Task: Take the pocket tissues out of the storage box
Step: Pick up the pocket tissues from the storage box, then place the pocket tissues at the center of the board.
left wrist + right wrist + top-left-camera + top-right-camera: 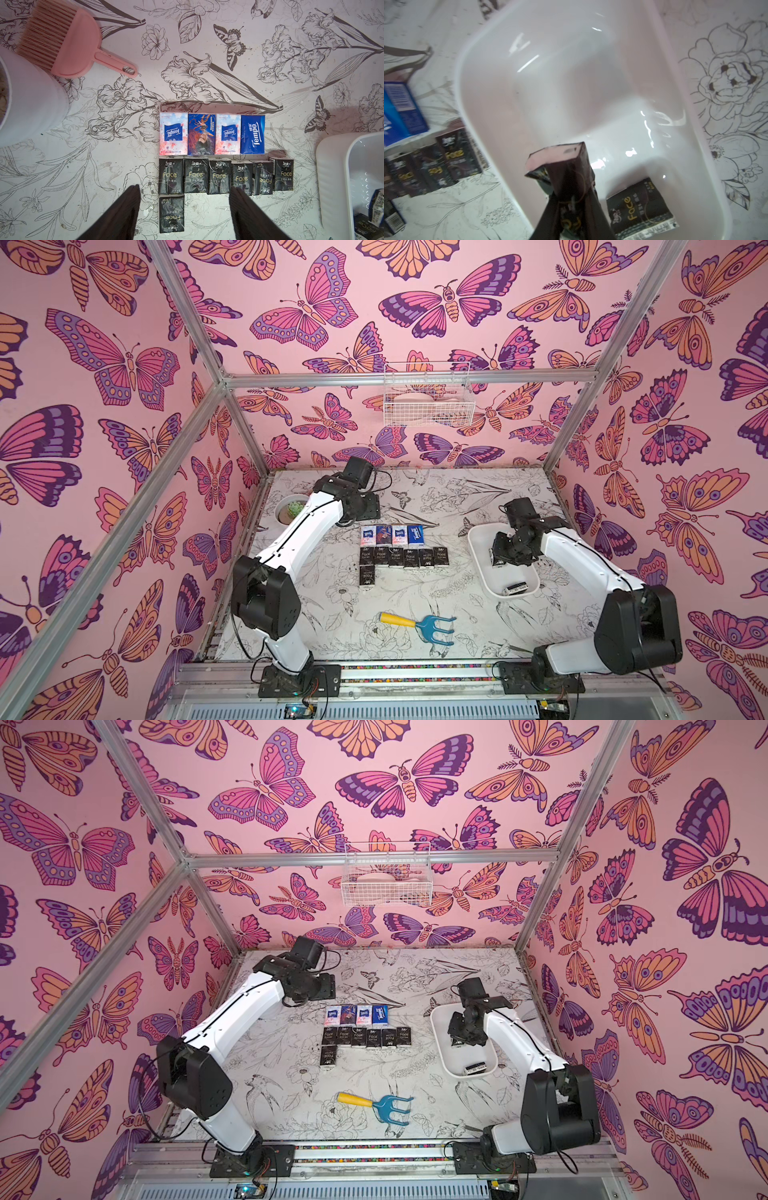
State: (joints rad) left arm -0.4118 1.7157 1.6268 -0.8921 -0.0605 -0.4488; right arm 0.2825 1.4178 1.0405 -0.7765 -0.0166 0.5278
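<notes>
Eleven flat tissue packets (408, 559) line the tabletop (332, 622); two more occupy the shallow white plastic box (481, 545). The right pincer (565, 174) clenches one; the left pincer (185, 188) gapes empty.

- White shells are seen on left arm (300, 532) and right arm (582, 560).
- Joints (266, 597) are cased in black.
- Black cables (236, 630) are strung alongside.
- Left gripper (185, 188) is tipped with dark fingers (124, 212).

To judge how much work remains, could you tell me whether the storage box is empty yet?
Not empty: one black Face packet lies on the storage box floor; the right gripper clamps a second packet over it.
</notes>
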